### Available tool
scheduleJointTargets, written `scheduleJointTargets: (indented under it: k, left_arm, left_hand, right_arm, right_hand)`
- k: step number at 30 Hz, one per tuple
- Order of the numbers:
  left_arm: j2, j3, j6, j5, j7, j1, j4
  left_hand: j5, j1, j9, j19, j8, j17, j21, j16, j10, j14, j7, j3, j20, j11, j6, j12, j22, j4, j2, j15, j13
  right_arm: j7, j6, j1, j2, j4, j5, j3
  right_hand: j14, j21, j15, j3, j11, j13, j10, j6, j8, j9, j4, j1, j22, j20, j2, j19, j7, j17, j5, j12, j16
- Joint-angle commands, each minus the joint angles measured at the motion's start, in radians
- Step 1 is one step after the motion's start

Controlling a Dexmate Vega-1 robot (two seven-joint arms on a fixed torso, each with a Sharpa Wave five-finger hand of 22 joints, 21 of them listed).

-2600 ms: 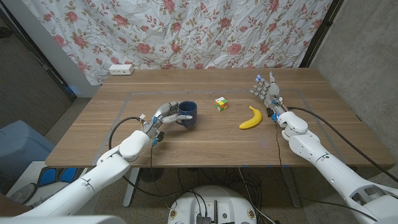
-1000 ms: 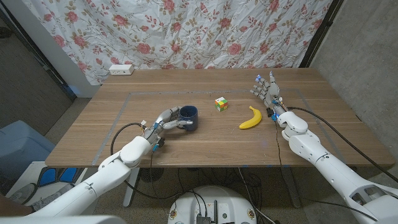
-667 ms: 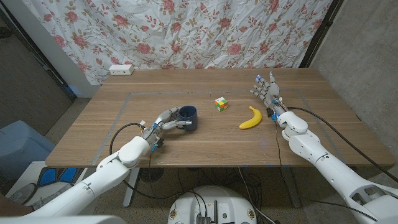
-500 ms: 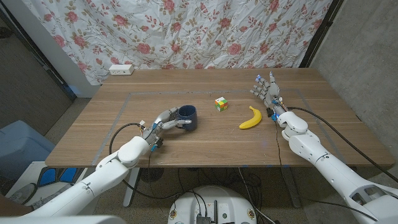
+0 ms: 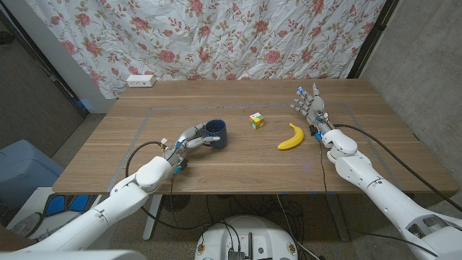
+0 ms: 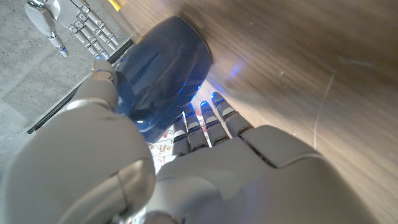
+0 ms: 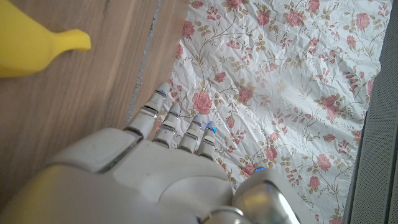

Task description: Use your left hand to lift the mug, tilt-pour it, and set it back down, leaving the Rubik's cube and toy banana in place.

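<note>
The left hand is open around the mug, its fingers straightened to let it go. The mug is sitting just beyond the palm; whether its base is touching the table or clear of it, I cannot tell. In the left wrist view the mug is pressing close against the hand, thumb along one side. The cube is standing well apart from that hand, past the mug, out of the likely pour path. The banana is lying just beside the right hand, not touching it. That hand is waiting with fingers spread, holding nothing, probably parked so it disturbs nothing.
</note>
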Motion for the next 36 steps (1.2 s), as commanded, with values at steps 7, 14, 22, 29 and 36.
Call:
scheduleJointTargets:
  k: [7,14,22,29,36]
  left_arm:
    - [0.007,0.008,-0.019,-0.018,-0.052,-0.025,0.019]
    - [0.015,0.015,-0.028,-0.029,-0.089,-0.039,0.031]
    - [0.023,0.016,-0.026,-0.047,-0.12,-0.051,0.041]
    - [0.025,0.012,-0.043,-0.068,-0.143,-0.057,0.056]
    - [0.033,0.001,-0.058,-0.104,-0.175,-0.058,0.062]
  left_hand:
    - [0.008,0.01,0.002,-0.048,-0.095,0.001,-0.007,-0.001,-0.088,-0.072,-0.004,-0.009,-0.003,0.023,-0.056,-0.008,-0.004,0.005,-0.014,0.008,-0.069]
    - [0.009,-0.003,0.003,-0.102,-0.171,0.001,-0.013,-0.003,-0.163,-0.128,0.013,-0.012,-0.005,0.023,-0.111,-0.011,-0.005,0.008,-0.022,0.029,-0.124]
    - [0.007,-0.012,0.006,-0.175,-0.242,0.002,-0.017,-0.007,-0.249,-0.217,0.011,-0.016,-0.017,0.035,-0.189,-0.012,-0.006,0.005,-0.041,0.045,-0.163]
    - [0.004,-0.039,0.006,-0.269,-0.272,0.002,-0.02,-0.006,-0.327,-0.295,0.014,-0.025,-0.032,0.051,-0.26,-0.013,-0.006,0.011,-0.059,0.054,-0.172]
    - [-0.001,-0.084,0.006,-0.342,-0.276,0.003,-0.023,-0.006,-0.382,-0.356,0.014,-0.04,-0.038,0.05,-0.305,-0.013,-0.006,0.022,-0.074,0.049,-0.174]
  right_arm:
    - [0.001,0.001,0.001,0.0,0.001,0.0,0.0]
    - [0.0,0.0,0.0,0.0,0.0,0.0,0.0]
    - [0.0,0.0,0.0,0.0,0.0,0.0,0.0]
    - [0.0,0.0,0.0,0.0,0.0,0.0,0.0]
    - [0.0,0.0,0.0,0.0,0.0,0.0,0.0]
  right_hand:
    - [0.006,0.006,-0.049,0.002,0.002,0.004,0.008,0.0,0.004,0.002,0.007,0.002,0.005,0.001,0.01,0.003,-0.006,0.002,0.005,0.005,0.006]
    - [0.006,0.006,-0.05,0.002,0.001,0.004,0.008,0.0,0.004,0.002,0.007,0.002,0.005,0.001,0.01,0.003,-0.006,0.003,0.005,0.005,0.006]
    - [0.006,0.006,-0.051,0.002,0.0,0.004,0.008,0.0,0.004,0.002,0.007,0.002,0.005,0.001,0.01,0.003,-0.006,0.003,0.005,0.005,0.006]
    - [0.006,0.006,-0.05,0.002,0.0,0.004,0.007,0.0,0.004,0.002,0.007,0.002,0.005,0.001,0.01,0.004,-0.006,0.003,0.005,0.005,0.006]
    - [0.006,0.006,-0.05,0.002,0.0,0.004,0.007,0.0,0.004,0.002,0.007,0.002,0.005,0.0,0.01,0.003,-0.006,0.003,0.005,0.005,0.006]
